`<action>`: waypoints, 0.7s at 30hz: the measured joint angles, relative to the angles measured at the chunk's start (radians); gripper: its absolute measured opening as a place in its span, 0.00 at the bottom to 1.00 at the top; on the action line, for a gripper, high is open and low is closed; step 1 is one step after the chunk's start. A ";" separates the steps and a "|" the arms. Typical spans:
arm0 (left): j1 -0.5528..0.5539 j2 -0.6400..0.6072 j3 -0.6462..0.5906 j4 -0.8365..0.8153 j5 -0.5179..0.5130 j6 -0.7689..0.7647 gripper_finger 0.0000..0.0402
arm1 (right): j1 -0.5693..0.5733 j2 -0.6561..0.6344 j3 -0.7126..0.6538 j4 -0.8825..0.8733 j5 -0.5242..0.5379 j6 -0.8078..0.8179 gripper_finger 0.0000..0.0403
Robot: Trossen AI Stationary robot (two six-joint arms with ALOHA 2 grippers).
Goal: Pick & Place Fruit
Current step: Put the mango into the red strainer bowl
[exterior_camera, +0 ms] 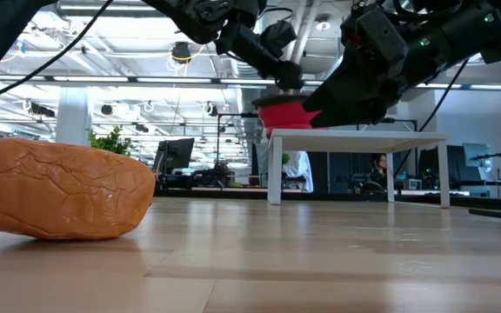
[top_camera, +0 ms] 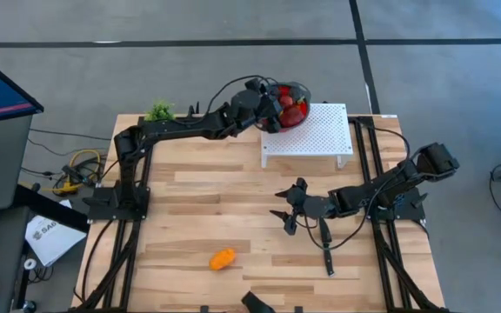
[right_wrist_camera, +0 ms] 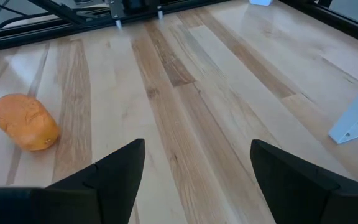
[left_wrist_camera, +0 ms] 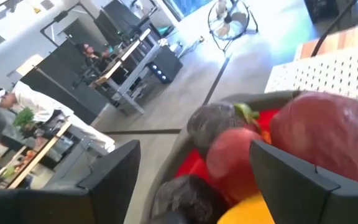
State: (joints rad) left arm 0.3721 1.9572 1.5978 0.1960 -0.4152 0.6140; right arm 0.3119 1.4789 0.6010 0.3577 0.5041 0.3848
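Low view puts the lumpy orange toy fruit (exterior_camera: 59,189) nearest of all, lying alone on the pale wooden worktop (exterior_camera: 320,261). Its skin looks creased and matte, so I judge it light, slightly soft and not slippery; a hold across its narrower middle should sit best, since the ends taper. Farther in, the right claw (top_camera: 290,211) hovers over the bare middle of the worktop, its dark fingers (right_wrist_camera: 114,171) spread wide and empty, facing the orange piece (right_wrist_camera: 25,121) and well apart from it. A black cable loops just beside that arm. Farthest off, on the white perforated stand (top_camera: 320,130), the red collapsible bowl (top_camera: 290,104) already carries several dark red and purple-black pieces (left_wrist_camera: 241,149). The left claw (top_camera: 263,94) is right over the bowl's rim, fingers (left_wrist_camera: 303,180) parted, with a yellow piece still between them. Those smooth rounded pieces would likely roll if nudged.
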 joint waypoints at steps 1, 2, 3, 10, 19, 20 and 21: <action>0.000 0.000 0.000 0.005 0.005 -0.002 0.74 | 0.000 0.000 0.000 0.000 0.000 0.000 0.71; 0.000 0.000 0.000 0.007 0.008 -0.002 0.74 | 0.000 0.000 0.000 0.000 0.000 0.000 0.71; -0.002 0.000 0.000 0.007 0.014 -0.002 0.74 | 0.000 0.000 0.000 0.000 0.000 0.000 0.71; -0.057 -0.092 -0.002 -0.039 0.016 0.002 0.74 | 0.000 0.000 0.000 0.001 0.042 0.000 0.71; -0.281 -0.404 -0.140 -0.353 0.020 -0.106 0.74 | -0.001 0.000 0.000 0.005 0.084 -0.036 0.71; -0.313 -0.444 -0.184 -0.366 0.020 -0.137 0.74 | -0.001 0.000 0.000 0.008 0.084 -0.048 0.71; -0.343 -0.488 -0.232 -0.383 0.022 -0.170 0.74 | -0.001 0.000 0.000 0.014 0.084 -0.055 0.71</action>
State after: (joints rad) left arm 0.0295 1.4688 1.3658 -0.1868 -0.3933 0.4442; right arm 0.3111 1.4792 0.6010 0.3712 0.5880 0.3301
